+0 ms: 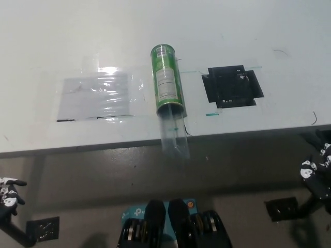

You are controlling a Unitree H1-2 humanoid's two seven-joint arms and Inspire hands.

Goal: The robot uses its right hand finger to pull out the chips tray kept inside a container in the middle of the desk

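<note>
Green cylindrical chips container [167,78] lay on its side mid-desk, clear plastic tray [174,134] drawn out past the white desk edge [77,145]. My black right hand [318,170] hung low at right, fingers spread, holding nothing; black left hand [9,190] low left, grip unclear. Judged best: w/ one finger hook the tray lip, pull straight

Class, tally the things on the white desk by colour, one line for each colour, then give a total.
Green: 1, the chips container
Clear: 2, the chips tray and the plastic sheet
Black: 1, the square patch
Total: 4
</note>
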